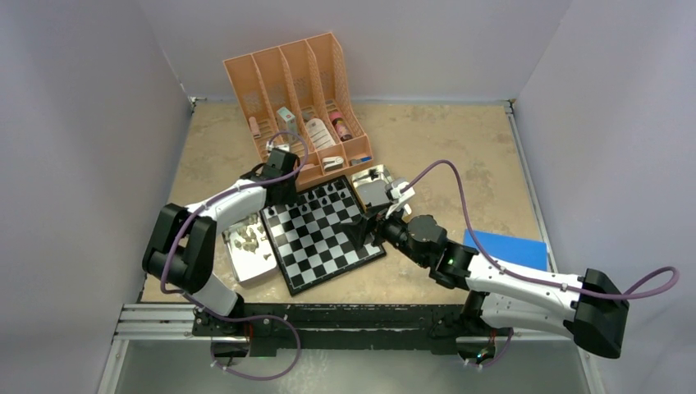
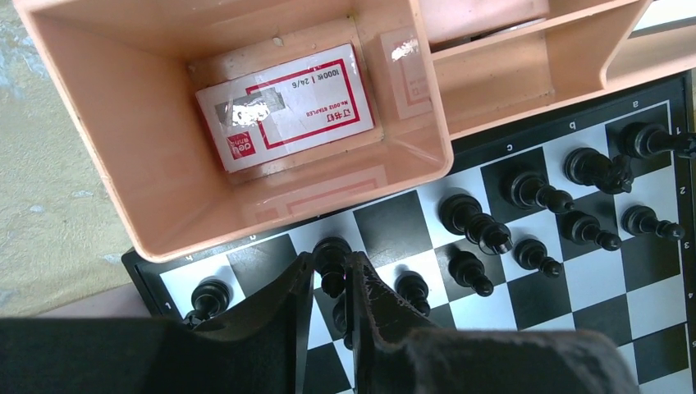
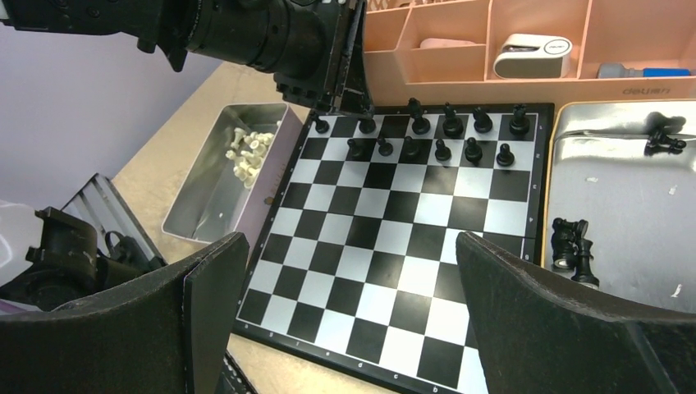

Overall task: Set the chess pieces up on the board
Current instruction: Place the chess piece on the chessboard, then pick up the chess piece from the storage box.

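Board (image 1: 322, 234) sits mid-table (image 1: 460, 156), turned a bit, w/ its far edge against the organizer (image 1: 271, 82). I'd call it roughly a third done. The far two rows hold abt a dozen blk pcs (image 3: 451, 123), upright, w/ a few gaps. The near two rows are bare, no beige set out yet.

R tray (image 3: 624, 205) is just beside the board's right edge and has a few more blk pcs lying in it. L tray (image 3: 209, 193) is just beside the left edge and holds the beige pcs (image 3: 250, 152) in a heap. To do: finish the blk rows, then the whole beige side.

R gripper (image 3: 351, 240) hangs over the board's right side, jaws wide apart, nothing in them. L gripper (image 2: 331, 267) is at the far-left corner, fingers nearly together w/ one blk pc (image 2: 331, 250) between them on the back row. Can't tell if it's clamped or just off it.

Around: the organizer wall is right against the back row, so there's little room for the L gripper. It could bump the wall or tip neighbouring pcs. Blue sheet (image 1: 505, 249) lies by the R arm, well apart from the board, not in the way. Staple box (image 2: 287, 103) sits in the organizer's end slot, no concern.
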Tool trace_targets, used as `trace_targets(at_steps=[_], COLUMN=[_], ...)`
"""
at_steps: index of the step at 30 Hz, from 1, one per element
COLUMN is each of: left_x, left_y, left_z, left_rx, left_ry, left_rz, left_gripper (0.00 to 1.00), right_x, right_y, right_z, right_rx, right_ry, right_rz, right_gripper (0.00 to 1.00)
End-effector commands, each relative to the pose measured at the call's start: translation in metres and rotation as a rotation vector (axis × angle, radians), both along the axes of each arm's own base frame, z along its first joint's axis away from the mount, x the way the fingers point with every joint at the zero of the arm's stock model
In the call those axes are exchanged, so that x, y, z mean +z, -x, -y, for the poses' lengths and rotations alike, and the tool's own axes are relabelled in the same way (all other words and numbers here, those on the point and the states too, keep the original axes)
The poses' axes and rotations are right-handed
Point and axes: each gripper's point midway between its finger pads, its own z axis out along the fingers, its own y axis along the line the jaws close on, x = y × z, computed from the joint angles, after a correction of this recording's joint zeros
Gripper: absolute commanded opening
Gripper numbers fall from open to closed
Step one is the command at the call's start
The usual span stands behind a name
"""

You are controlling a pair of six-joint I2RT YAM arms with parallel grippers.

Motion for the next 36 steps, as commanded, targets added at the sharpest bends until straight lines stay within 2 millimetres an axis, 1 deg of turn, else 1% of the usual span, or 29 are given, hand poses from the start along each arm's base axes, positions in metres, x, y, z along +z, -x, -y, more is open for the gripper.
trace_targets(at_steps=[1,3,5,10,14,18,20,21,22,23,26,29,32,34,36], left_x=[0.009,0.015,0.025,0.063,0.098,0.135,0.151,0.158,0.164,0.169,0.182,0.192,0.195,0.196,0.193], left_y=[-0.005,-0.006,-0.008,-0.012,-0.009,-0.001,0.007,0.013,0.018,0.024,0.040,0.056,0.070,0.078,0.087], left_z=[0.005,0.008,0.013,0.022,0.026,0.030,0.034,0.036,0.039,0.042,0.044,0.043,0.042,0.040,0.045], left_rx=[-0.004,-0.010,-0.018,-0.040,-0.065,-0.122,-0.170,-0.197,-0.224,-0.250,-0.303,-0.349,-0.391,-0.404,-0.434], left_ry=[0.009,0.025,0.049,0.109,0.154,0.195,0.223,0.241,0.259,0.276,0.303,0.317,0.320,0.327,0.362], left_rz=[0.023,0.026,0.036,0.096,0.162,0.240,0.270,0.282,0.290,0.297,0.321,0.345,0.358,0.369,0.374], left_gripper=[0.22,0.24,0.25,0.28,0.34,0.42,0.47,0.50,0.56,0.58,0.61,0.61,0.61,0.61,0.61], right_x=[0.026,0.026,0.024,0.018,0.013,0.001,-0.006,-0.009,-0.012,-0.013,-0.018,-0.025,-0.033,-0.039,-0.052], right_y=[-0.009,-0.009,-0.010,-0.011,-0.018,-0.031,-0.040,-0.048,-0.054,-0.060,-0.080,-0.106,-0.130,-0.141,-0.152], right_z=[-0.001,-0.001,-0.001,-0.004,-0.004,0.000,0.005,0.010,0.012,0.013,0.018,0.033,0.046,0.049,0.049], right_rx=[-0.039,-0.041,-0.043,-0.045,-0.086,-0.174,-0.241,-0.291,-0.318,-0.333,-0.367,-0.416,-0.484,-0.529,-0.562], right_ry=[-0.063,-0.064,-0.060,-0.046,-0.036,0.004,0.044,0.061,0.077,0.085,0.106,0.109,0.111,0.106,0.120], right_rz=[0.040,0.040,0.038,0.020,-0.010,-0.052,-0.071,-0.081,-0.095,-0.108,-0.128,-0.149,-0.180,-0.199,-0.209], right_gripper=[0.99,0.99,0.99,0.99,0.99,0.99,0.99,0.99,0.99,0.98,0.90,0.77,0.63,0.58,0.54])
